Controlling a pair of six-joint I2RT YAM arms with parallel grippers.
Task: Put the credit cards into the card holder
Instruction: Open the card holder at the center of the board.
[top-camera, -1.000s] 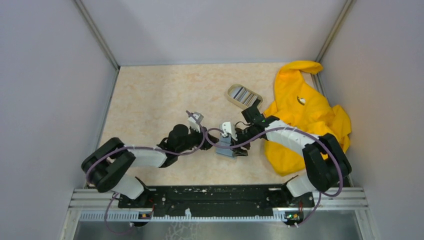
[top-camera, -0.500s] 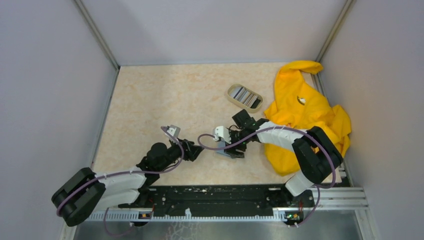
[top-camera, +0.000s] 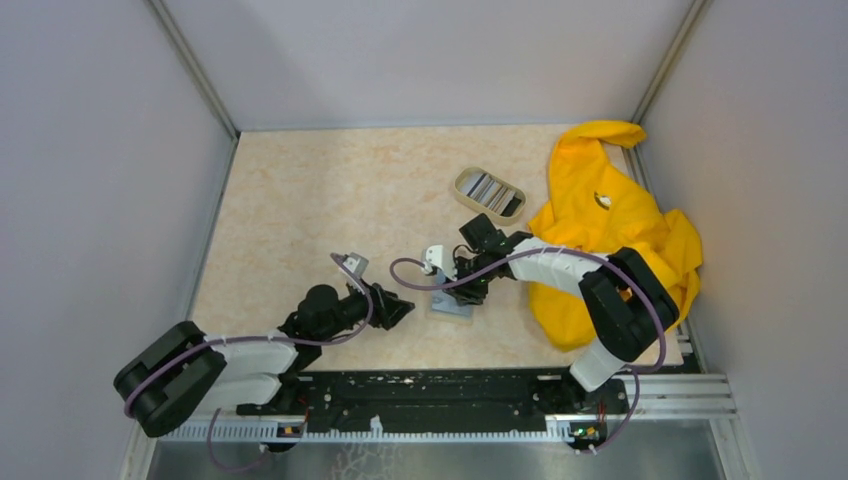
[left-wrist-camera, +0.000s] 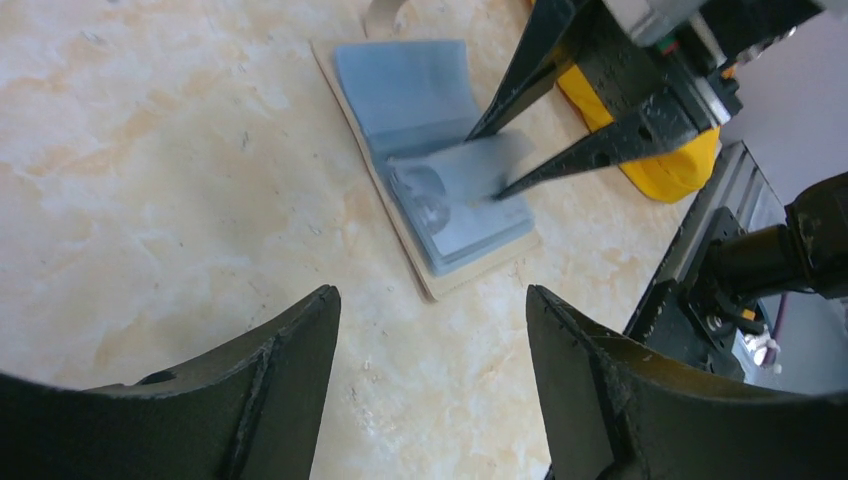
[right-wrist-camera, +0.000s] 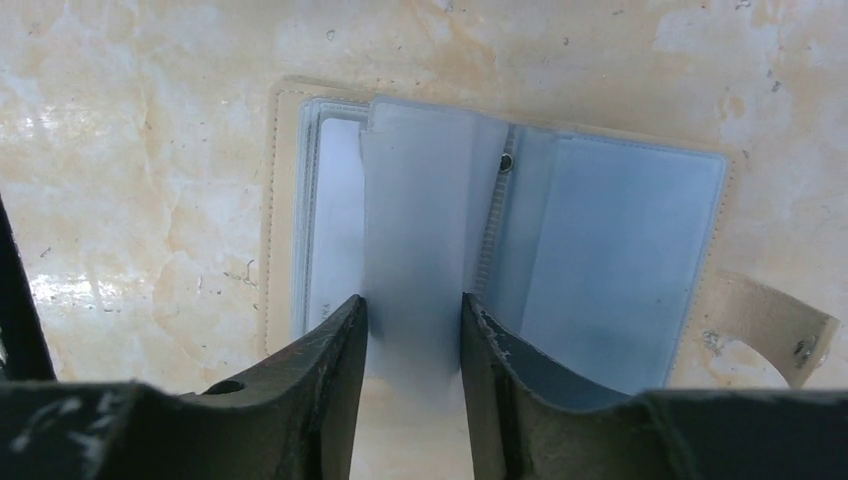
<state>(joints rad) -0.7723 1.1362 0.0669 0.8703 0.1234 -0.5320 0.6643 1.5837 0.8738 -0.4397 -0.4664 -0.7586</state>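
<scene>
Starting at our left gripper (left-wrist-camera: 432, 296), we see its black fingers (left-wrist-camera: 270, 385) spread and empty, with the tan folding card holder (left-wrist-camera: 410, 90) lying open just ahead of them, unheld. Our right gripper (right-wrist-camera: 412, 308) is closing around one translucent blue plastic sleeve (right-wrist-camera: 420, 200); lifting it could, we judge, drag the loose holder or tear the sleeve. Beyond that gripper, the oval beige dish (top-camera: 460, 184) holds the striped grey-and-dark credit cards (top-camera: 487, 188).

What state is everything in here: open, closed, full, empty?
Card holder: open, lying flat.
Sleeve: one lifted from the holder.
Right gripper: partly open, around that sleeve.
Left gripper: open, empty.
Cards: stacked in the dish.
Cloth: crumpled.
</scene>
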